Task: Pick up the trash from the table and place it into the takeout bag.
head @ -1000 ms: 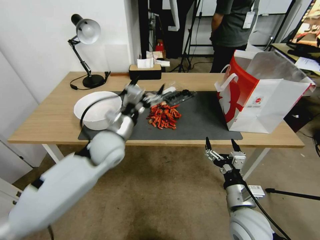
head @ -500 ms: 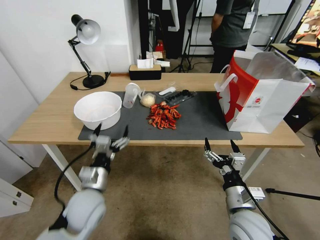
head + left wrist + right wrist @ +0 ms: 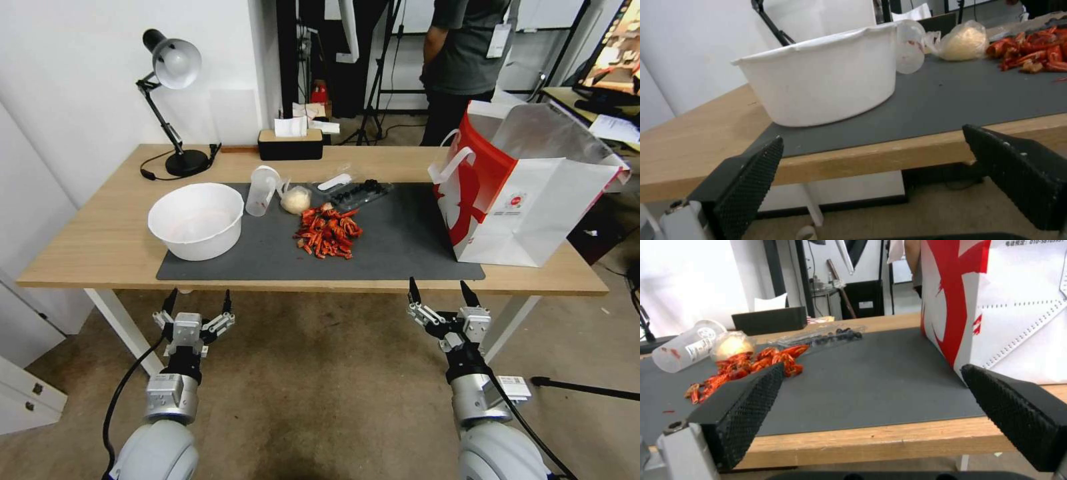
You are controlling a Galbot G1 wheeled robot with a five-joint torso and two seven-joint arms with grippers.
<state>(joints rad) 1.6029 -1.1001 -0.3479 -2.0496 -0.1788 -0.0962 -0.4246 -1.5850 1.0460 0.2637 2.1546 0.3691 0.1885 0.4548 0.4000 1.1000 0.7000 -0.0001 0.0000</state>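
Table, head view: wood top [image 3: 100, 247], grey mat [image 3: 400, 247]; cup [image 3: 261, 190] lies tipped, mouth away from me; red scraps [image 3: 328, 232] mid-mat; bag [image 3: 527, 193] upright at right.
Left wrist: my left gripper [image 3: 876, 180] spread wide below the edge, facing white bowl [image 3: 822, 80].
Right wrist: my right gripper [image 3: 871, 416] spread wide, empty.

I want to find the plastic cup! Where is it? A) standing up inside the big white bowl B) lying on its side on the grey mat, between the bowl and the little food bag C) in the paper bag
B: the plastic cup lies tipped over on the grey mat, between the white bowl and the small food bag.
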